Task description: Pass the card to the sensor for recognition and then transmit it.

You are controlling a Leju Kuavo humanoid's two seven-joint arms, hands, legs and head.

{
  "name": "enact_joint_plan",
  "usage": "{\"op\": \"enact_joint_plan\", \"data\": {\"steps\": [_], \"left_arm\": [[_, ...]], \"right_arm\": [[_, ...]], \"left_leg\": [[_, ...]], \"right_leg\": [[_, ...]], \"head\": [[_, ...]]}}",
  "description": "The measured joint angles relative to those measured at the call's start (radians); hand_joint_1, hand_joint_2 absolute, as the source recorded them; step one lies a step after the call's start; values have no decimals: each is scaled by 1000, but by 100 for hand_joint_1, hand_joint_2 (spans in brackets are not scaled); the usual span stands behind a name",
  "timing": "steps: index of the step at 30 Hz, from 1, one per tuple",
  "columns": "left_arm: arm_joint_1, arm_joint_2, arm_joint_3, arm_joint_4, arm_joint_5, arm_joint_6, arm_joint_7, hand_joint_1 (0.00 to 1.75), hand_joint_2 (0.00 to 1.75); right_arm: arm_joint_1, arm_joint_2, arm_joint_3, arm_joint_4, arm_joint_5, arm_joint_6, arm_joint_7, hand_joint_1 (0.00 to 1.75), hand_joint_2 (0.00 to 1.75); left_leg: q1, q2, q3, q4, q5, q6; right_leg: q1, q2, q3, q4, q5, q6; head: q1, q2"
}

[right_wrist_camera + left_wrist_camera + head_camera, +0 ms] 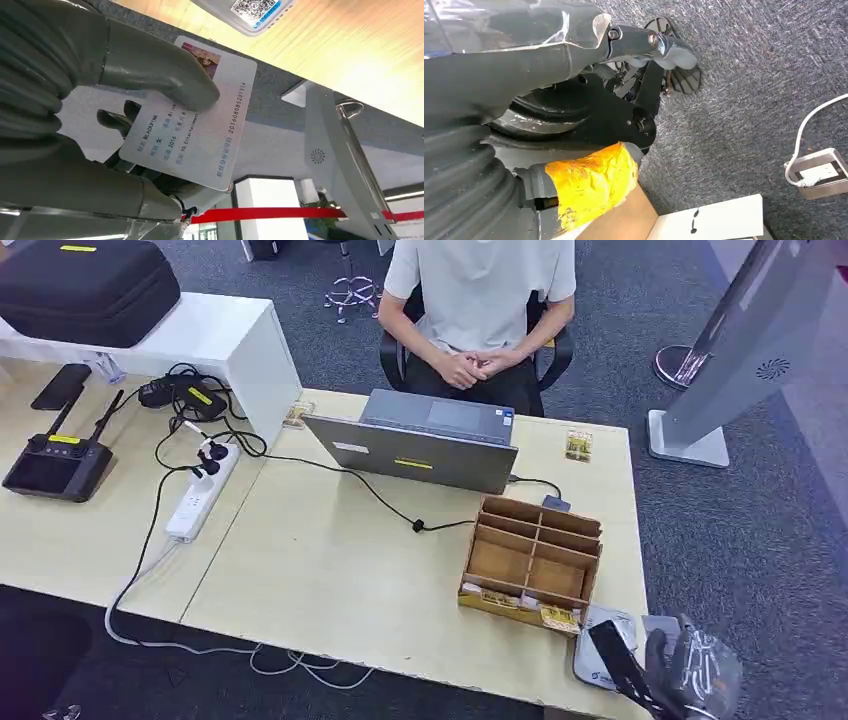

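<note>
right robot hand point(125, 125) pinches card point(200, 125) thumb-on-face, just off desk point(330, 570) near corner | grey sensor point(600, 650) beside it | left robot hand point(574, 190) hangs over carpet, grasp state unclear | wooden organizer point(535, 560), laptop point(420, 445), seated person point(480, 300) beyond

A grey laptop point(425, 440) stands open near the far edge of the light wooden table point(320, 570), its lid back toward the camera. A person in a white T-shirt point(480, 290) sits behind it in a black chair, hands clasped. A black cable point(385, 505) runs from the left across the table to beside the cardboard organizer point(535, 555) near the right edge. A white power strip point(200, 495) lies toward the left. On the adjoining table, a black controller with antennas point(58, 462) lies at the left edge and a black phone point(60, 386) behind it. A black case point(85, 285) sits on a white box point(225, 340).
</note>
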Motion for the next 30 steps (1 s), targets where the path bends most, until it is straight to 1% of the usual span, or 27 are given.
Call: {"op": "enact_joint_plan", "data": {"steps": [15,30], "left_arm": [[0,-3,0,0,5,-2,-8,0,175],[0,-4,15,0,7,-3,-9,0,175]], "right_arm": [[-9,28,-2,10,22,6,-9,175,175],[2,36,5,44,22,5,-18,175,175]], "left_leg": [[0,0,0,0,0,0],[0,1,1,0,0,0]], "right_leg": [[0,0,0,0,0,0],[0,1,0,0,0,0]], "head": [[0,0],[0,0]]}}
